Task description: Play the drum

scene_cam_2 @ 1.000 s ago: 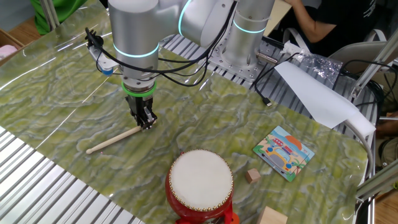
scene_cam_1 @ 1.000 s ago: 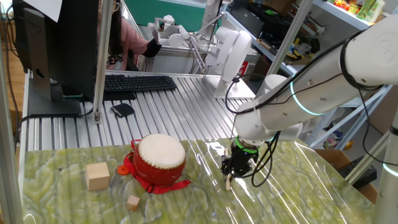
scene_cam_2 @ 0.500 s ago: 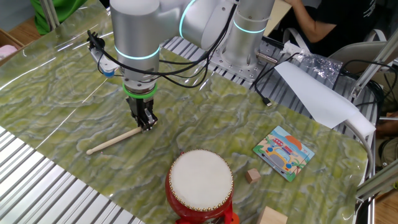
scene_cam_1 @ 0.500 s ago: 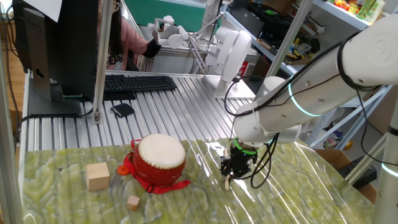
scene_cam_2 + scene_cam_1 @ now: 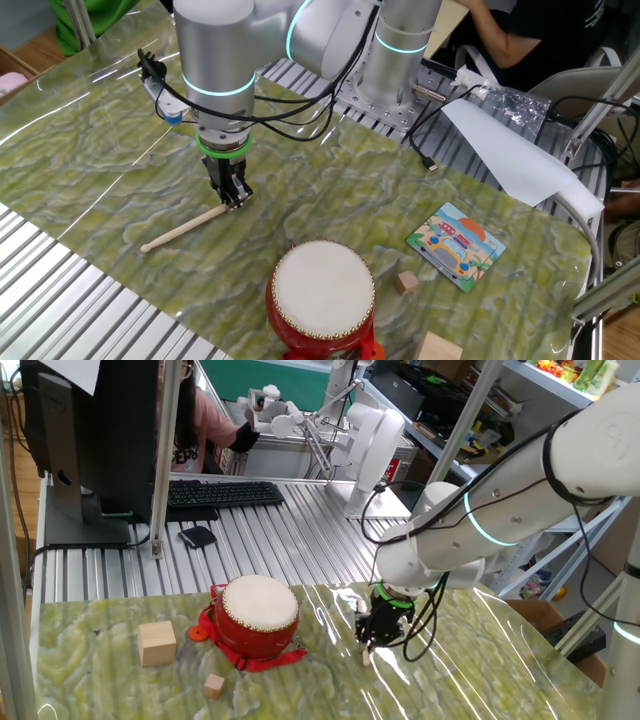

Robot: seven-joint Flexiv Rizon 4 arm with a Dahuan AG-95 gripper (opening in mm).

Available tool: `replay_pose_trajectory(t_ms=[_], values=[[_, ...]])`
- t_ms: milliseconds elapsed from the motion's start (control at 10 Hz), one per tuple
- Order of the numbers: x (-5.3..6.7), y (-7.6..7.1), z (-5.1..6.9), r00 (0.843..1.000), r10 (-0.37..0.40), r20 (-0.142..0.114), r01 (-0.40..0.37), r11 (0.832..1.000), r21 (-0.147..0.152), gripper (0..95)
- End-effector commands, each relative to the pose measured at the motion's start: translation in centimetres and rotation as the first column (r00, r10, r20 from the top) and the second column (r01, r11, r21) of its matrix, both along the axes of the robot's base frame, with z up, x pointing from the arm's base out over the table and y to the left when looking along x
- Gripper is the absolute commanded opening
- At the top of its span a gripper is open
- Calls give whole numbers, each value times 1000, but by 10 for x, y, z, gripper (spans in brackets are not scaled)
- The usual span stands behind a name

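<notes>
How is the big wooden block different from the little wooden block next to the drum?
The big wooden block is clearly larger than the little wooden block. The big block sits left of the drum, farther back on the table; the little block lies nearer the camera, below the drum's red ribbon. The big block looks paler, the little one a bit browner. Both are plain wooden cubes resting on the green mat, untouched.

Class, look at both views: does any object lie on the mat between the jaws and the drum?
Nothing visible does. The gripper is down at one end of the wooden stick, and the green mat between it and the drum is bare.
</notes>
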State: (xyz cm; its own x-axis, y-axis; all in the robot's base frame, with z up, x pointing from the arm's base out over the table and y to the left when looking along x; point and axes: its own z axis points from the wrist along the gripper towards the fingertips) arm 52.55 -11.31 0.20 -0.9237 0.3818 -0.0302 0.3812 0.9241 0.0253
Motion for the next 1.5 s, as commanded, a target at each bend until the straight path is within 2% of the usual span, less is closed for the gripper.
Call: replay_pose_trajectory(t_ms=[100, 400, 600, 1300, 1500], values=[[-2, -1, 6, 1000, 7, -2, -7, 1000, -1, 0], [-3, -2, 10, 1000, 13, -1, -13, 1000, -3, 0], [-7, 0, 18, 1000, 16, 0, -16, 1000, -4, 0], [-26, 28, 43, 1000, -19, -1, 19, 1000, -12, 0], [-33, 35, 54, 1000, -27, -14, 27, 1000, -14, 0]])
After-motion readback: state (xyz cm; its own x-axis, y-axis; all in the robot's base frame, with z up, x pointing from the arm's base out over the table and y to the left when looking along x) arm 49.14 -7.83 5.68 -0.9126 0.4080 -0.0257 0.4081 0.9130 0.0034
